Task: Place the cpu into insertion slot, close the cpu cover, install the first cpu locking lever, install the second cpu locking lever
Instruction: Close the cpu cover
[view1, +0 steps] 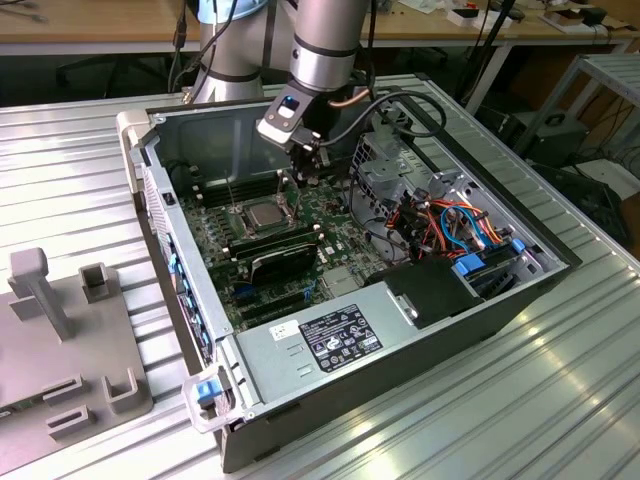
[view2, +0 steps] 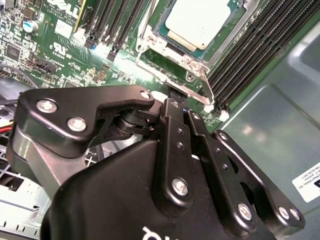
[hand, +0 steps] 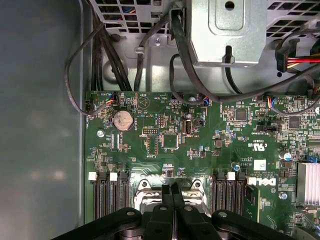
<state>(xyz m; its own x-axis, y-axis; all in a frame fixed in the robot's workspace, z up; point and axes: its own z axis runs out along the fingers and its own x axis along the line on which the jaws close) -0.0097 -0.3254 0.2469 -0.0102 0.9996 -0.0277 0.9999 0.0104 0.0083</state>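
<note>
Silver-grey cpu (view2: 200, 20), green motherboard (hand: 200, 150), matte black hand (hand: 172, 192)

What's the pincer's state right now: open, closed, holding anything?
Pincer: closed, tips together beside the cpu cover; no locking lever is pinched between them.

The cpu (view2: 200, 20) lies flat, with the cpu cover (view2: 227, 37) open beside it. Black memory slots (view2: 252, 55) run along two opposite sides of the cpu. A metal locking lever (view2: 206, 87) and the gripper (view2: 175, 96) stand near the cpu's corner.
</note>
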